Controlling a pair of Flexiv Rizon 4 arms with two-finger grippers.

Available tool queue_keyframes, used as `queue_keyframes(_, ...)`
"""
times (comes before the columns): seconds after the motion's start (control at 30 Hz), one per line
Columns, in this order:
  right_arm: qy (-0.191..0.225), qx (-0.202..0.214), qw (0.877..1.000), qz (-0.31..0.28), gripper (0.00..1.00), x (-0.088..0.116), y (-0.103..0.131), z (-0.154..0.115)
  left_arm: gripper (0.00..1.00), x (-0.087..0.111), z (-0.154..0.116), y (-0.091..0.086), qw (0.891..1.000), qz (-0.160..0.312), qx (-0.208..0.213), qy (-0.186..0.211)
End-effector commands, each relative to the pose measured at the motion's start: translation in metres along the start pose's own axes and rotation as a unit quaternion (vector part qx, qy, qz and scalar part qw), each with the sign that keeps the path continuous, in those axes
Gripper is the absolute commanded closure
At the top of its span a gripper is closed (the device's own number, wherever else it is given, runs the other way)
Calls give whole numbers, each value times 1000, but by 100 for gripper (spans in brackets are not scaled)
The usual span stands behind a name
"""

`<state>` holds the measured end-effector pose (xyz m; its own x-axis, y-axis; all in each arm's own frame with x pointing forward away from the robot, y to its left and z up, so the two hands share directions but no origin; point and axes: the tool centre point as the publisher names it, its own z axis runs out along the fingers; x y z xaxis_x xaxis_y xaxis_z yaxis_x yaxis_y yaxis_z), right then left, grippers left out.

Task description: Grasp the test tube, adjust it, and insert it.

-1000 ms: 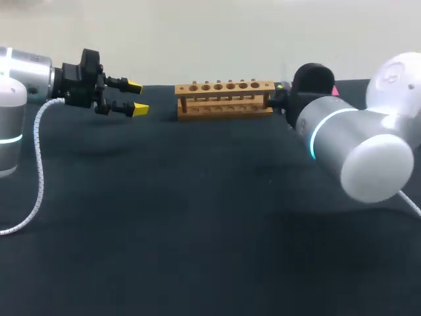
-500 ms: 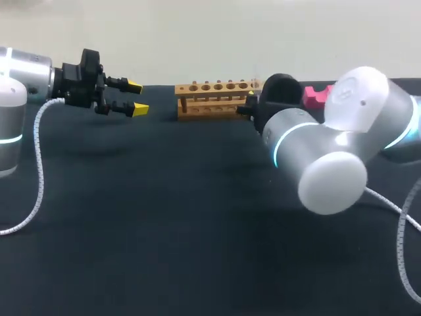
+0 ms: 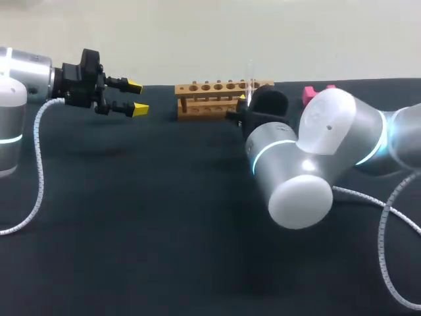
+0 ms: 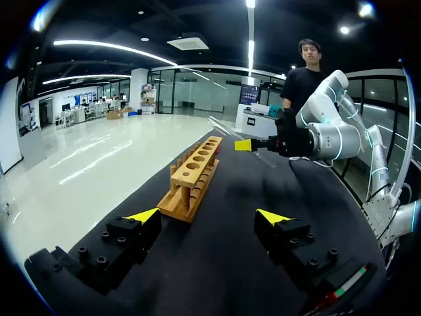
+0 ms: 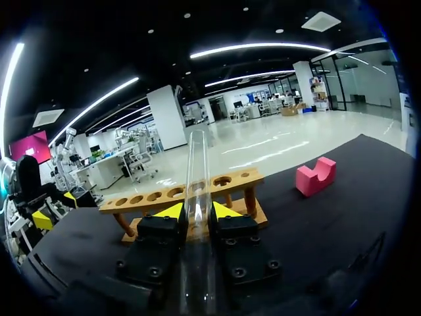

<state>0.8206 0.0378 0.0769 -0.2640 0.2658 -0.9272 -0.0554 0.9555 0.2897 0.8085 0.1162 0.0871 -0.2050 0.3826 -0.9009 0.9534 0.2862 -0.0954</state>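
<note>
Right gripper (image 5: 197, 212) clamped on the test tube (image 5: 195, 164) (2 fingers (image 5: 172, 212) on the glass), upright, near the rack (image 5: 148, 197). Left gripper (image 4: 209, 220) spread, empty. Risk: a misaligned descent strikes wood; the tube slips or cracks.

You have one test tube (image 5: 195, 197), one wooden rack (image 3: 207, 99) and one pink block (image 5: 314, 176), the block lying on the worktop (image 3: 131, 217) beyond the rack's right end. Along the rack's top you can count five holes before the right gripper (image 5: 196, 212) hides its right end. That makes two grippers with the left gripper (image 3: 135, 97) off the rack's left end, each with two yellow tips.
</note>
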Motion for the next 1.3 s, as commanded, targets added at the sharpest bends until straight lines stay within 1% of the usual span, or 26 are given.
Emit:
queue_keyframes(0.03, -20, -90, 996, -2, 100, 3, -2, 9, 0, 1, 0, 1, 1000, 2, 0, -2)
queue_keyframes(0.33, 33, -101, 994, 13, 100, 3, 2, 7, 0, 1, 0, 1, 1000, 2, 0, -2)
queue_keyframes(0.57, 72, -105, 992, 12, 100, 9, 2, 8, 0, 1, 0, 1, 1000, 2, 0, -2)
queue_keyframes(0.87, 100, -113, 989, 13, 100, 14, 3, 17, 0, 1, 0, 1, 1000, 2, 0, -2)
queue_keyframes(1.3, 160, -111, 981, 25, 100, 23, 2, 17, 0, 1, 0, 1, 1000, 2, 0, -2)
